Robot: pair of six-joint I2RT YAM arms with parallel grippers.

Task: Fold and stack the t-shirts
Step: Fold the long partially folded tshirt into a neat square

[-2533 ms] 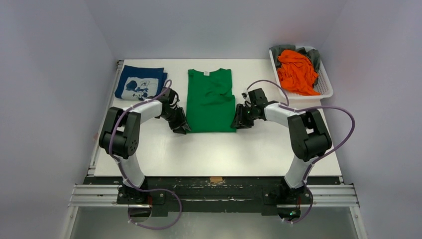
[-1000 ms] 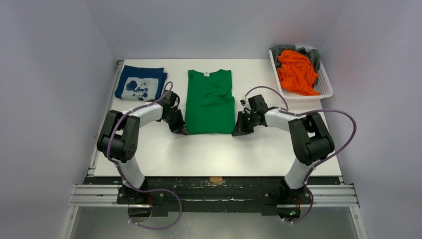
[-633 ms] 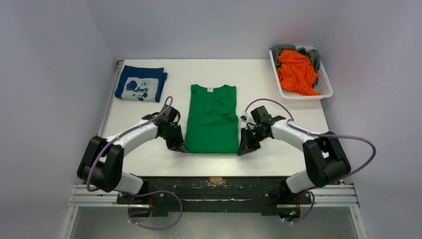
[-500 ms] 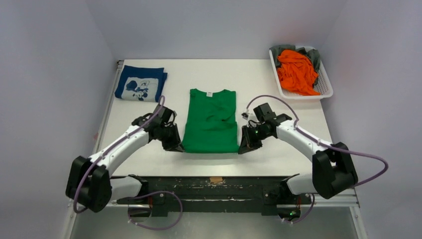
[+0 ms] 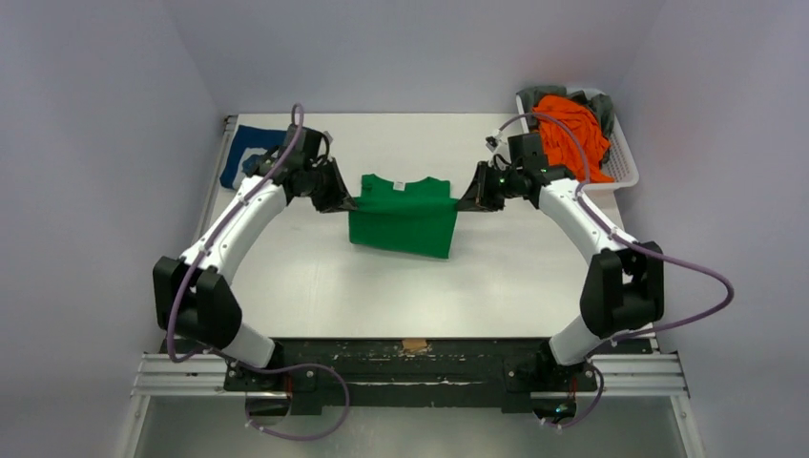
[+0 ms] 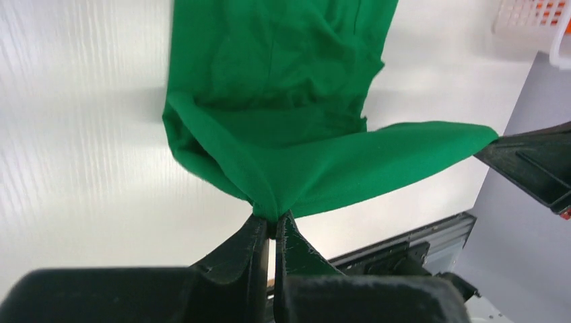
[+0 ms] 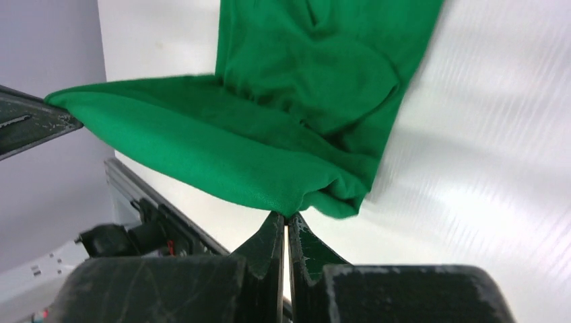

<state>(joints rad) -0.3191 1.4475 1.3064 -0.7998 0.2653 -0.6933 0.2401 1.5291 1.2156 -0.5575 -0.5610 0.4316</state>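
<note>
Above the table (image 5: pixel 286 277), the green t-shirt (image 5: pixel 405 221) bears an illegible label (image 5: pixel 402 185).

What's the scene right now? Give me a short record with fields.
left gripper: shut on bright green cloth t-shirt, left corner
right gripper: shut on its right corner
green t-shirt: edge held taut above white table, rest lying below
navy blue cloth t-shirt: far left, partly hidden
orange t-shirt: crumpled in white plastic basket, far right

No legible text; green t-shirt (image 5: pixel 405 221) neck tag (image 5: pixel 402 182) (white) too small.
</note>
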